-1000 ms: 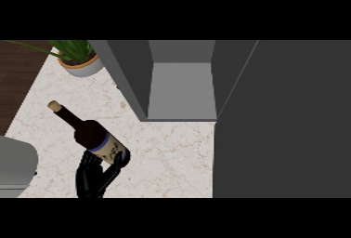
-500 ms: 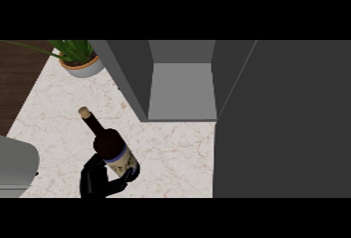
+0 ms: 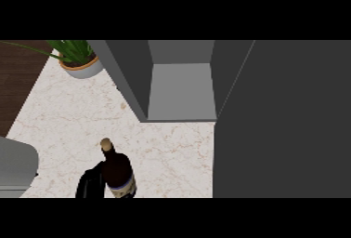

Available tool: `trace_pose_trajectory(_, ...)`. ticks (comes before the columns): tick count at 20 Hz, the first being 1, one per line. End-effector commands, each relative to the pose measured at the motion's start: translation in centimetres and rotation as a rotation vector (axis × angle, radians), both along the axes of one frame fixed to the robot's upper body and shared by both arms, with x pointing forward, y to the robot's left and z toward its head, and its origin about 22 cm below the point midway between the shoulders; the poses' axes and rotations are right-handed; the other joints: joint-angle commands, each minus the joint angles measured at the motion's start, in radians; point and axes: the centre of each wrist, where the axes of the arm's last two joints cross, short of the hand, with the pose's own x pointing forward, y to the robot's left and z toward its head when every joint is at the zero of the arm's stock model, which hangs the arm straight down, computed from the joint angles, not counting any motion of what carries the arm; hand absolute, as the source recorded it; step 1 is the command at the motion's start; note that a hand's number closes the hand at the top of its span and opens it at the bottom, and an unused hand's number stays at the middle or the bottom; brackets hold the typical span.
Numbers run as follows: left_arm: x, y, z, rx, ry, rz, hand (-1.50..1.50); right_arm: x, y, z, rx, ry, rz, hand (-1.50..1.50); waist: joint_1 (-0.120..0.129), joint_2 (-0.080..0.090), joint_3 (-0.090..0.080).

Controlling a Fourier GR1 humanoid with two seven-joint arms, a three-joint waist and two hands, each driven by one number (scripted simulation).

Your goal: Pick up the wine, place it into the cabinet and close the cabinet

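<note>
A dark wine bottle with a tan cap and a blue-and-white label stands nearly upright at the view's lower edge, left of centre, its neck pointing up the picture. My left hand is curled round the bottle's lower left side and is mostly cut off by the edge. The grey cabinet stands open above and to the right, its light grey shelf bare. Its dark door fills the right side of the view. My right hand does not show.
A potted green plant sits at the counter's far left corner, beside the cabinet's left wall. A grey rounded shape fills the lower left edge. Marble counter lies between plant and bottle.
The bottle has swung from leaning left to nearly upright. It has moved right and down toward the view's lower edge, and the hand has sunk further out of view.
</note>
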Motion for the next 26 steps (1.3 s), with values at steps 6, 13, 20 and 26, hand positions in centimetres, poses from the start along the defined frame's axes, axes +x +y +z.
trace_pose_trajectory(6,-5.2,1.1,1.5,-0.061,0.011,-0.049,1.5,0.4,0.9,0.4,0.01,0.002,-0.01,-1.5,0.012,0.007,-0.006)
trace_pose_trajectory(13,-2.9,1.4,7.1,-0.068,-0.065,-0.108,1.5,1.1,0.6,0.1,0.006,0.002,-0.003,-1.5,0.013,0.007,-0.006)
trace_pose_trajectory(20,-1.0,-2.5,12.5,-0.078,-0.103,-0.115,1.5,1.0,0.2,-0.2,0.013,0.0,0.0,-1.5,0.01,0.008,-0.006)
trace_pose_trajectory(26,1.4,-4.1,16.5,-0.067,-0.129,-0.083,1.5,0.6,-0.5,-0.6,0.023,0.008,-0.009,-1.5,0.007,0.008,-0.007)
